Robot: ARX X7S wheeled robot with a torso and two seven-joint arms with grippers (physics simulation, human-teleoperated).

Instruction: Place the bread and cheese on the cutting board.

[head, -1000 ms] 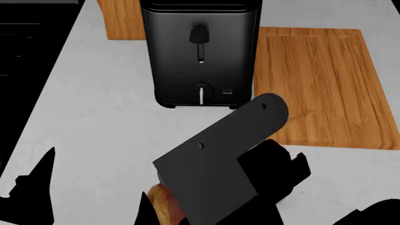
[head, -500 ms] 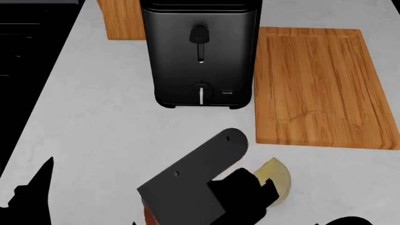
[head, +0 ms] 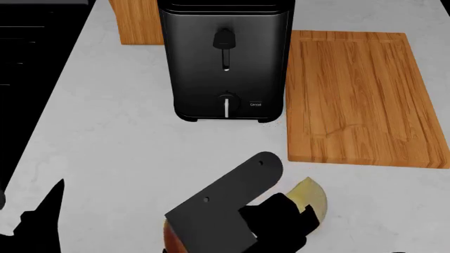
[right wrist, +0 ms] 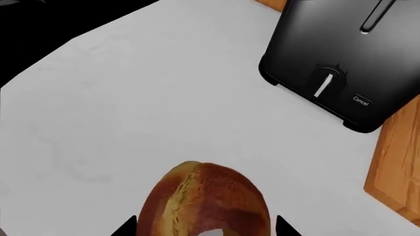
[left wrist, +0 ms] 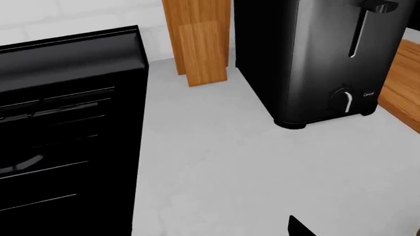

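Near the front edge of the bench (head: 105, 137), the right gripper (head: 277, 232) sits low over the bread (right wrist: 206, 201), one dark fingertip showing on either side of the loaf; whether they press on it cannot be told. Just beside it lies the cheese (head: 309, 199), short of the cutting board's (head: 359, 89) near edge. A black toaster (head: 225, 58) stands beside the board. Of the left gripper (head: 39, 221), only dark tips show, state unreadable.
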